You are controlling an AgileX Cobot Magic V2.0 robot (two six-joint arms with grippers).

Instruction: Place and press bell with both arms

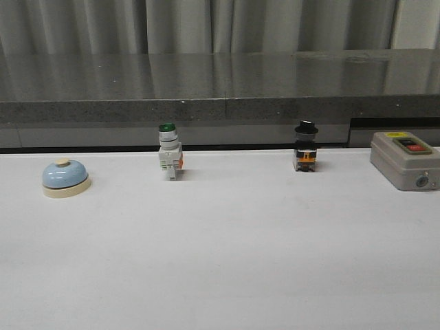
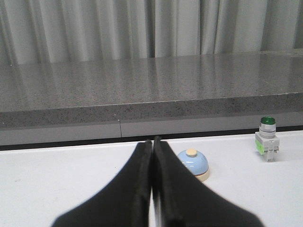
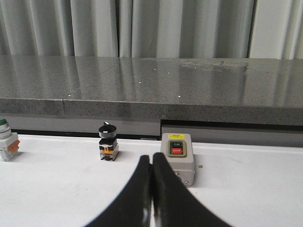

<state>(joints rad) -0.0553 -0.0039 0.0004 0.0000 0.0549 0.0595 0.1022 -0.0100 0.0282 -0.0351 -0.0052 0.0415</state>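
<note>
The bell (image 1: 65,178), light-blue dome on a cream base with a cream button, stands at the far left of the white table. It also shows in the left wrist view (image 2: 193,164), ahead of my left gripper (image 2: 152,142), whose fingers are shut together and empty, apart from the bell. My right gripper (image 3: 152,157) is shut and empty, short of the grey box. Neither gripper shows in the front view.
A green-capped white push-button switch (image 1: 169,152) and a black-knobbed switch (image 1: 306,146) stand along the back of the table. A grey box with red and black buttons (image 1: 405,159) sits at the far right. A dark stone ledge (image 1: 220,89) runs behind the table.
</note>
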